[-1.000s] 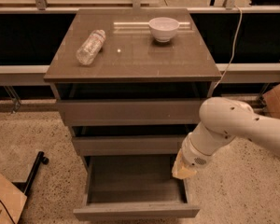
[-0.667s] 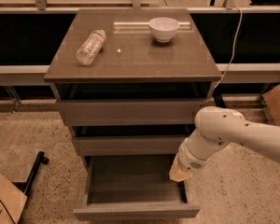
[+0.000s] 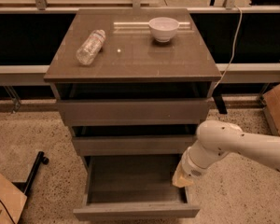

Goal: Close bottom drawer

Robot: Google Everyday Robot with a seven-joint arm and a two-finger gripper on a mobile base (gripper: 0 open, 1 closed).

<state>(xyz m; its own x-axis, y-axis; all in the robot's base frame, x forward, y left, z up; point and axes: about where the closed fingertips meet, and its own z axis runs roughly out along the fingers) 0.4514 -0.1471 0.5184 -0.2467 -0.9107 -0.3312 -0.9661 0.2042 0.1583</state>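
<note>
Shallow grey handleless bottom drawer (image 3: 135,211) pulled well out; tan-tipped gripper (image 3: 183,178) at its right wall.
A clear plastic bottle (image 3: 90,47) lies on its side at the left of the grey-brown three-drawer cabinet (image 3: 130,62), with a white bowl (image 3: 163,28) further right. The drawer is judged rigid, light and free-sliding: no grasp needed, push squarely mid-front to avoid racking. Gripper sits behind that front; whether it is open or closed cannot be told.

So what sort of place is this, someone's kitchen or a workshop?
Probably a lab or test area, not a home: a lone cabinet on speckled floor, cardboard boxes at the edges, a loose cable hanging behind. The robot's gripper hangs at the open bottom drawer's side wall.
</note>
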